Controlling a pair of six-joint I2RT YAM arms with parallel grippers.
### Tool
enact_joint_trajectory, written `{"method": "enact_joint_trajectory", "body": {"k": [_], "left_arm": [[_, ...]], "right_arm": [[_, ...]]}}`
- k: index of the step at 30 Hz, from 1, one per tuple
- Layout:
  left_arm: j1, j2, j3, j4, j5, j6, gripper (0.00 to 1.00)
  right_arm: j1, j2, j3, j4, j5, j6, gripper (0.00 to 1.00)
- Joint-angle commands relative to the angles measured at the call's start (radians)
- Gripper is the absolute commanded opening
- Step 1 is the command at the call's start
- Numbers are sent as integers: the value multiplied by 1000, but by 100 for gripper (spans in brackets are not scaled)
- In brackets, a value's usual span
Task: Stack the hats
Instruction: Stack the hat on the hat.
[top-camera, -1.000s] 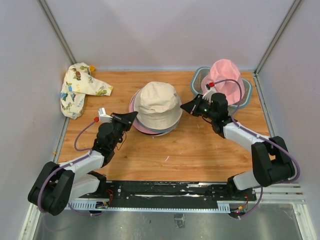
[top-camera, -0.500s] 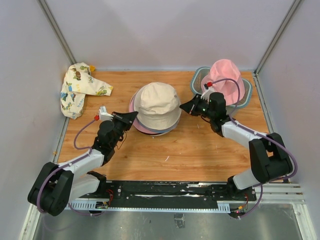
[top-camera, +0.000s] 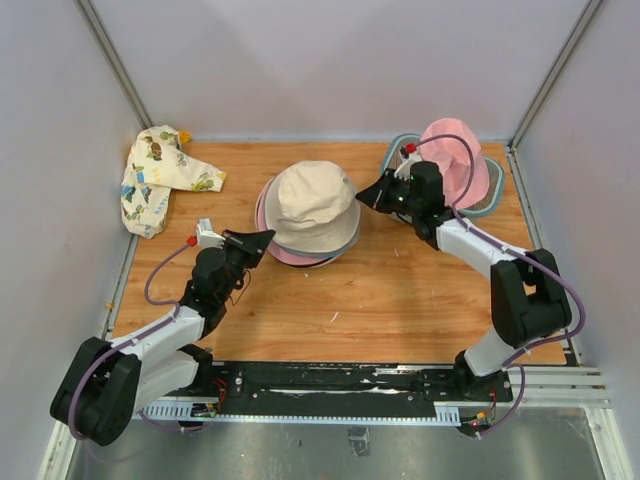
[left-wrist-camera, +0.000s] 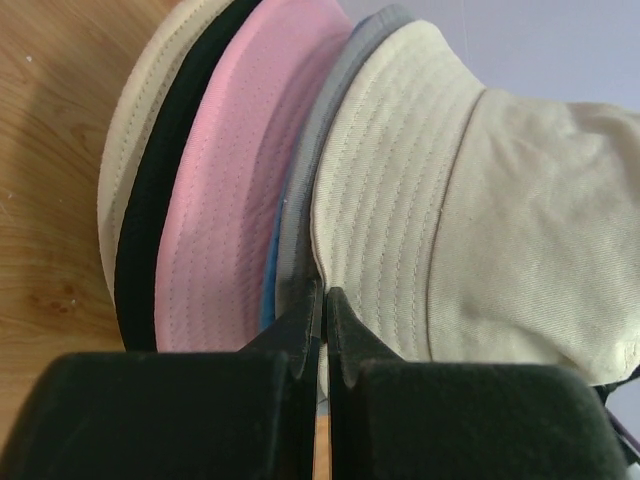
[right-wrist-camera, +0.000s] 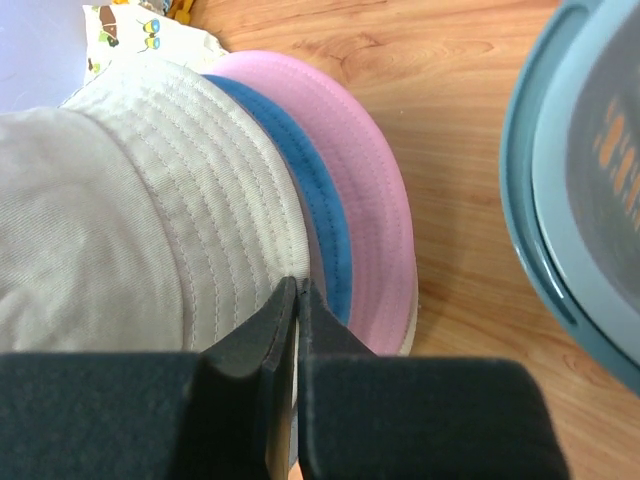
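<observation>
A stack of hats sits mid-table, with a cream hat (top-camera: 312, 203) on top. In the left wrist view the brims below the cream hat (left-wrist-camera: 480, 220) are grey (left-wrist-camera: 322, 140), blue (left-wrist-camera: 270, 300), pink (left-wrist-camera: 240, 170), black (left-wrist-camera: 160, 200) and cream. My left gripper (top-camera: 266, 238) (left-wrist-camera: 323, 292) is shut on the cream hat's brim at the stack's left. At the right side, my right gripper (top-camera: 362, 193) (right-wrist-camera: 298, 285) is shut on the same brim (right-wrist-camera: 200, 200). Another pink hat (top-camera: 455, 158) rests on the basket (top-camera: 393, 160).
The grey-green basket (right-wrist-camera: 560, 200) stands at the back right, close behind my right arm. A crumpled cartoon-print fabric hat (top-camera: 155, 180) lies at the back left corner. White walls close in the table on three sides.
My right gripper has moved toward the back of the table with the brim, and the cream hat has turned and shifted slightly back-left. The left gripper has barely moved.
</observation>
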Motion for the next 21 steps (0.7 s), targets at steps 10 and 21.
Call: {"method": "enact_joint_trajectory", "body": {"k": [10, 21], "left_arm": [[7, -32, -105, -81, 34, 15, 1], [8, -251, -61, -268, -64, 40, 32]], "right_arm": [[47, 191, 306, -163, 93, -64, 2], [47, 157, 371, -209, 134, -104, 47]]}}
